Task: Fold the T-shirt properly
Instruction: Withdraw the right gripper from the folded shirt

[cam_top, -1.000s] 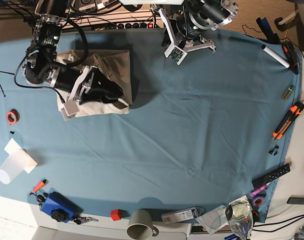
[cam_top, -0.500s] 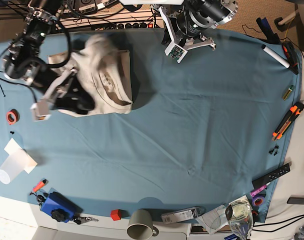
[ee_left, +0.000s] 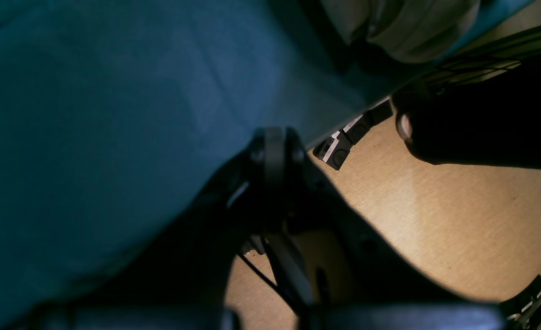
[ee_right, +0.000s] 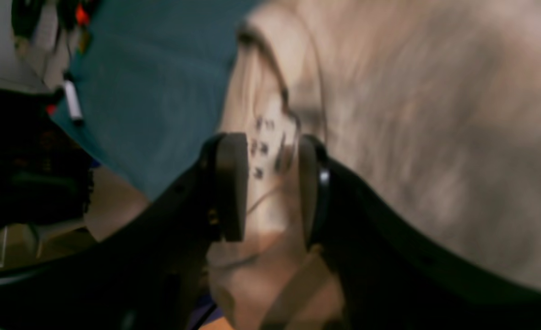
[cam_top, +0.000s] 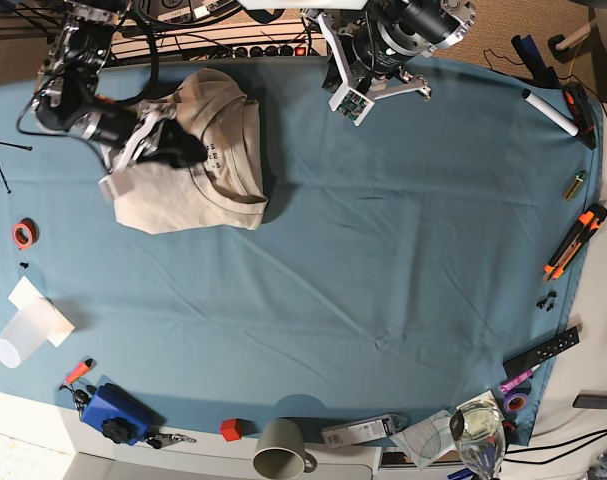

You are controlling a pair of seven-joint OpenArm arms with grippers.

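Teal cloth covers your counter [cam_top: 383,260]; the T-shirt [cam_top: 198,160] lies bunched at its far edge. Your right tool [ee_right: 265,183] hovers part open over the collar label; the left tool [ee_left: 275,151] idles closed, empty.

teal table cloth [cam_top: 383,250] — tan floor [ee_left: 458,206] beyond its edge

T-shirt [cam_top: 198,170]: soft matt beige cloth, wrinkled, ribbed collar. Desk cover [cam_top: 383,250]: matt teal cloth, lightly creased. Right pincer [ee_right: 265,183]: black matt plastic, smooth pads. Cup [cam_top: 21,335]: translucent plastic. Mug [cam_top: 281,448]: smooth, dull grey-green.
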